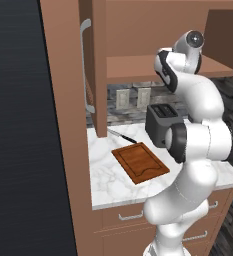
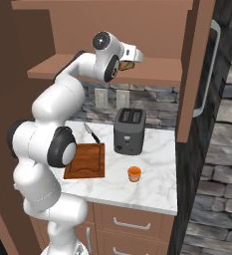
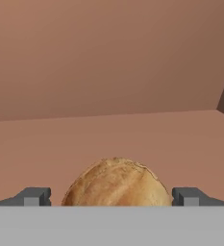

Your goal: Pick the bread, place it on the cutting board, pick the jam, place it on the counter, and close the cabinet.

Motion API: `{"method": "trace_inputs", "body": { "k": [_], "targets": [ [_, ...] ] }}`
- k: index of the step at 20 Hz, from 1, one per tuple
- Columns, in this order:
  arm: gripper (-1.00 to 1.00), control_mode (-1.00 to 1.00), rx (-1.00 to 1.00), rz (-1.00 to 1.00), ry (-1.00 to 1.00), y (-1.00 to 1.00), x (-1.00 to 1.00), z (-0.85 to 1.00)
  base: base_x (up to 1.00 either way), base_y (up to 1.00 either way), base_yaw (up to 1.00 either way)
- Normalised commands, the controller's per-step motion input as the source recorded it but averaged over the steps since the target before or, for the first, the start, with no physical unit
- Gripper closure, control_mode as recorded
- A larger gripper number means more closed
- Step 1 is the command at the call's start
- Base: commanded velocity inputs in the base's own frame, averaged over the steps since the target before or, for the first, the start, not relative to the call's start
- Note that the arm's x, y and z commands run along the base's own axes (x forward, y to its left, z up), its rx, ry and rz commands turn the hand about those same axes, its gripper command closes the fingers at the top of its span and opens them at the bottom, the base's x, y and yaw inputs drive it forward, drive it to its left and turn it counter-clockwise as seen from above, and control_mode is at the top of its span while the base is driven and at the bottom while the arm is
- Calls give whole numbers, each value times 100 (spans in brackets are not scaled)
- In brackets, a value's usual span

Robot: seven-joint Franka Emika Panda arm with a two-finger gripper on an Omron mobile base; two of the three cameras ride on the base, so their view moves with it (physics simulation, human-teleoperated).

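A: Where's the tool [image 3: 111, 198] sitting?

B: Inside the open cabinet [image 2: 112, 69], reaching over the shelf. In the hand view the two fingertips [image 3: 34, 196] are standing wide apart, one each side of the bread [image 3: 116, 182], with a gap on both sides. Jaws open, holding nothing yet.

A: Bread position?

B: On the cabinet shelf, dead centre between the tips, at 6 o'clock in the hand view. In the right base view it's peeking out just past the wrist [image 2: 127, 65].

A: Rest of the task items?

B: Board [image 1: 140, 162] is lying flat on the desk [image 1: 108, 185], left of the toaster [image 2: 129, 130]. Jam [image 2: 134, 174] is already standing on the desk, at 5 o'clock from the toaster. Cabinet door is hanging open.

A: Grasp advice?

B: I'd be pushing in a touch further so the pads are meeting the loaf at its widest part, not the near curve. Closing slowly; a rounded crust looks likely to squirt out. Then lifting straight up before retreating, watching the shelf lip and the door [image 2: 194, 74] at 3 o'clock.
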Motion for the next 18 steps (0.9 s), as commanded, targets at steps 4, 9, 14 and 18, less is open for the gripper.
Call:
{"method": "trace_inputs", "body": {
  "k": [4, 9, 14, 18],
  "targets": [
    [-100, -100, 0, 0, 0, 0, 12, -13, 0, 0, 0],
    [-100, -100, 0, 0, 0, 0, 10, -13, 0, 0, 0],
    [100, -100, 0, 0, 0, 0, 11, -13, 0, 0, 0],
    [100, -100, 0, 0, 0, -1, 6, -7, 0, 0, 0]
  ]
}}
